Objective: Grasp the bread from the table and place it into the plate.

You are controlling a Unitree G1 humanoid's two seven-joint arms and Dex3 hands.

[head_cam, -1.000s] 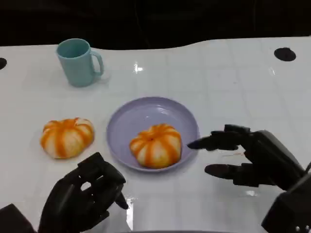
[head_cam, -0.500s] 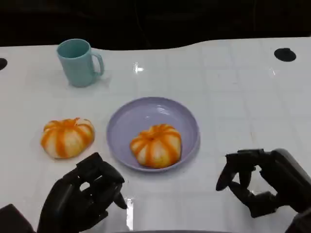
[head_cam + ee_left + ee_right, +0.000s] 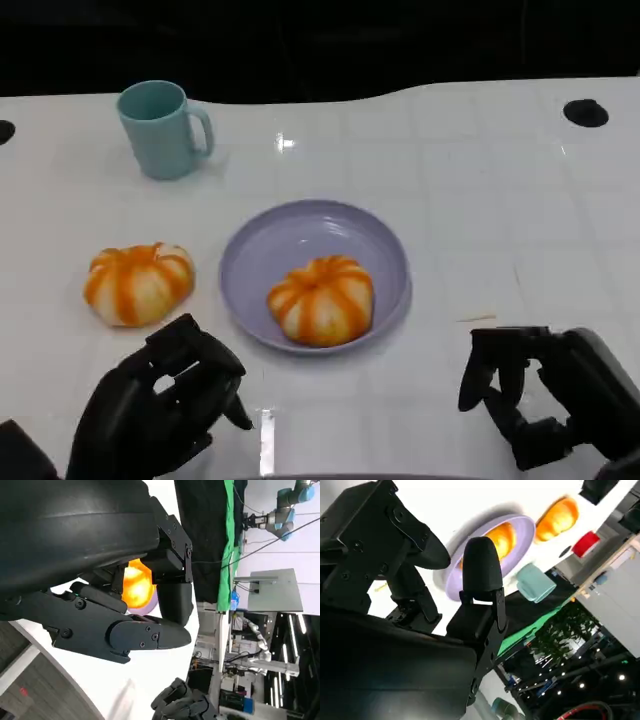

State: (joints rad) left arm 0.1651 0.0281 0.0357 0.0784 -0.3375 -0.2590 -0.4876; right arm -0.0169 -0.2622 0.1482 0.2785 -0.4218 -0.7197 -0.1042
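one round orange-striped bread [image 3: 137,283] sits on the white bench [image 3: 480,200] just left of the purple plate [image 3: 385,245], right ahead of the left hand [image 3: 160,405], which is nearer and curled on nothing, like the right hand [image 3: 545,392].

One bread [image 3: 321,300] sits in the plate [image 3: 262,243] mid-desk [image 3: 480,190], another bread [image 3: 138,283] just left of the plate, and a mug [image 3: 162,128] further back on the left.
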